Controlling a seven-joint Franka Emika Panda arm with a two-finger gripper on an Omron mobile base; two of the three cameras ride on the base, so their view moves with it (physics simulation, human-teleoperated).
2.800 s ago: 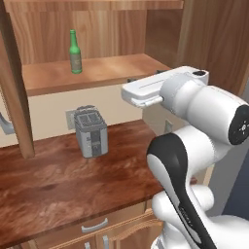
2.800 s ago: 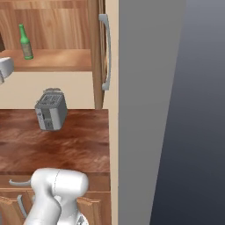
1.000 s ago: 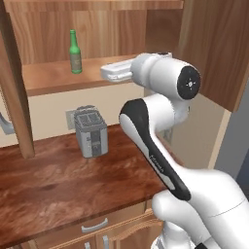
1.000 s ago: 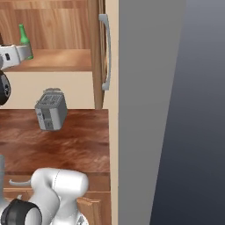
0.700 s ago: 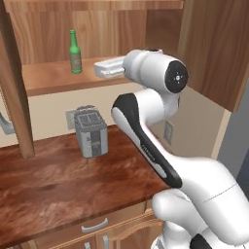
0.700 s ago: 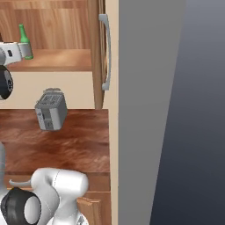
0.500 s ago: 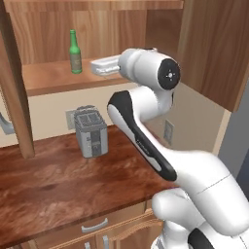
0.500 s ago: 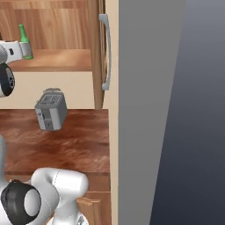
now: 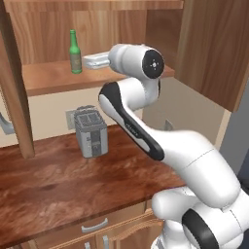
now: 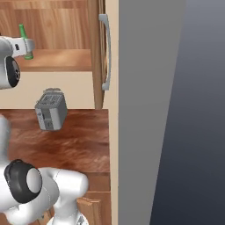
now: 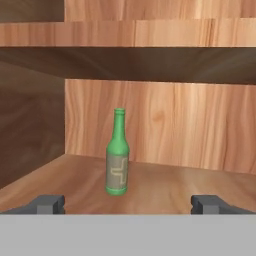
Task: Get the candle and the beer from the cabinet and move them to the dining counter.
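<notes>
I'm reaching into the cabinet [image 9: 121, 34] for the beer [image 11: 117, 159], upright on the shelf just ahead of my tool [image 11: 129, 202], jaws spread wide. Next I'd advance to straddle it, then close.

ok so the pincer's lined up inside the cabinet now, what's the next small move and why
Probably ease the pincer straight forward along the shelf toward the beer. In the hand view its fingertips stand wide open with the upright bottle ahead, a little off centre between them and not yet reached. A slight sideways correction might help before closing on the bottle's body.
</notes>
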